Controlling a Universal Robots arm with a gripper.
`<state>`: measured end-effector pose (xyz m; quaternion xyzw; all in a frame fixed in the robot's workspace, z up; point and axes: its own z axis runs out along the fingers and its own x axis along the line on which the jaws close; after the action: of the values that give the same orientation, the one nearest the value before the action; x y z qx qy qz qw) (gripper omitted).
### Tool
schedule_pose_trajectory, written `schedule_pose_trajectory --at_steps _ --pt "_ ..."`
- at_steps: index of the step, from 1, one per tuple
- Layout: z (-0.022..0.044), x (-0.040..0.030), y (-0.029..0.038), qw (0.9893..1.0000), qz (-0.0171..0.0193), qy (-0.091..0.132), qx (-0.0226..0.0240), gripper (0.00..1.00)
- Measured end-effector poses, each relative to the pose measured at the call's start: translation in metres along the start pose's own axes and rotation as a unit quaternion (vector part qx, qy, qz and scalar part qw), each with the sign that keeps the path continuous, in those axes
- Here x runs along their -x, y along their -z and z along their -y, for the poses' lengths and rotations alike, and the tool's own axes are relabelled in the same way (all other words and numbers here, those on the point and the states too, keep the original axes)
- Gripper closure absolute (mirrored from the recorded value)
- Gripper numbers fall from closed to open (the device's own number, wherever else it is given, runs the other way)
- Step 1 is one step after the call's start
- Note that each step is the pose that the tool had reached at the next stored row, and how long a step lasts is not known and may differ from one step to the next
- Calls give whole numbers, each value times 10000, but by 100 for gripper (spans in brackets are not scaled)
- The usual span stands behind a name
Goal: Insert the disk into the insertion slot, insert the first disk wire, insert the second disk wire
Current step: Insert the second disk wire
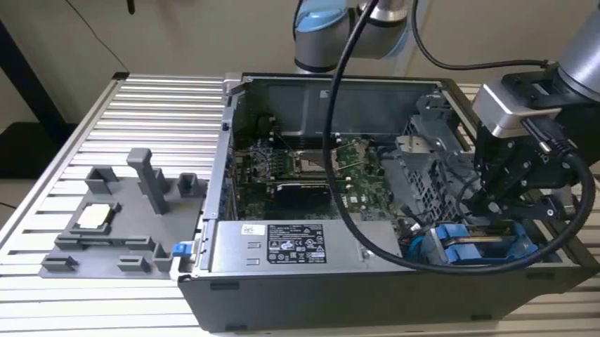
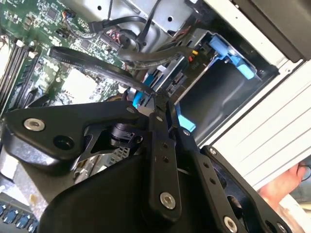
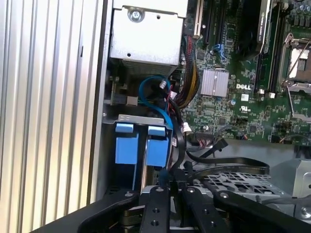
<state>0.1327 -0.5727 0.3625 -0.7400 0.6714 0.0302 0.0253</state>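
Two bright blue carrier fronts stand side by side in the insertion slot [image 3: 141,118] of the grey drive cage [image 1: 424,168]. The disk [image 3: 158,148] is the one right below my fingertips, sitting inside its bay. The other carrier [image 3: 125,145] is next to it. My gripper [image 1: 483,209] reaches down into the cage from the exterior view's right. In both wrist views its fingers are pressed together [image 2: 154,97] [image 3: 168,175] on a flat black disk wire. A thin blue wire lies close by.
The silver labelled power-supply box [image 1: 281,246] fills the case's front. The motherboard [image 1: 310,161] lies behind it. Black cable bundles [image 3: 194,150] crowd the gap by the cage. A grey fixture [image 1: 122,210] stands on the ribbed table. A hand [image 2: 286,187] shows outside the case.
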Motion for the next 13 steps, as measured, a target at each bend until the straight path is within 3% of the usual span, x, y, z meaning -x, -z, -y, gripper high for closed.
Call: schedule_pose_trajectory --at_steps 5,13 --pt "68 -44 -12 10000 3 -2 23 84" --pt "89 -49 -34 10000 7 -46 18 84"
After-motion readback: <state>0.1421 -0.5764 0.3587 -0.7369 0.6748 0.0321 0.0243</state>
